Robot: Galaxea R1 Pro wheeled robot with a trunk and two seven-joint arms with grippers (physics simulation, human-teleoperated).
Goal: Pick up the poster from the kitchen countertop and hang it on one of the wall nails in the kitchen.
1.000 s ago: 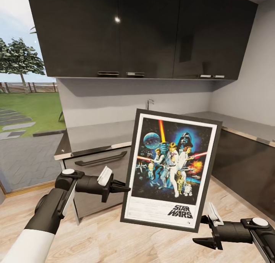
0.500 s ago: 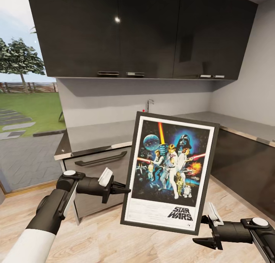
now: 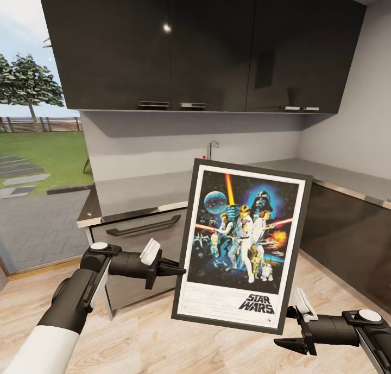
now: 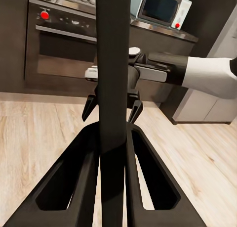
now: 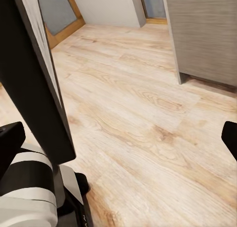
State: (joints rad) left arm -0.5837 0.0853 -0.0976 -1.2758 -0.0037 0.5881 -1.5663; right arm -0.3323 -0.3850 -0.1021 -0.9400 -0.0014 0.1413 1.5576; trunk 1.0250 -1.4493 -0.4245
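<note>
Your left pincer (image 3: pixel 176 268) is clamped on the left edge of the poster (image 3: pixel 244 243), which hangs in the air in front of the robot, upright with a slight lean to the right, its printed face toward the head camera. The poster is off the counter (image 3: pixel 141 192), which runs behind it under the dark wall cabinets (image 3: pixel 201 45), with the chrome tap (image 3: pixel 212 146) visible just above the frame's top edge. In the left wrist view, the two black fingers (image 4: pixel 81 187) press on either side of the poster's thin dark edge (image 4: pixel 113 68), which runs straight up between them.

Your right pincer (image 3: pixel 290 325) sits low at the poster's bottom right corner, jaws spread wide, one finger reaching toward the frame and the other pointing away below it; whether the near finger touches the frame cannot be told. In the right wrist view, the poster's edge (image 5: pixel 37 83) slants across beside the light wooden floor (image 5: pixel 148 118), with one dark fingertip (image 5: pixel 229 138) well apart from the frame.

Beyond the counter's left end, a glass opening shows a lawn and a tree (image 3: pixel 30 83). The left wrist view takes in an oven (image 4: pixel 54 44) and a microwave (image 4: pixel 163 9) across the room.
</note>
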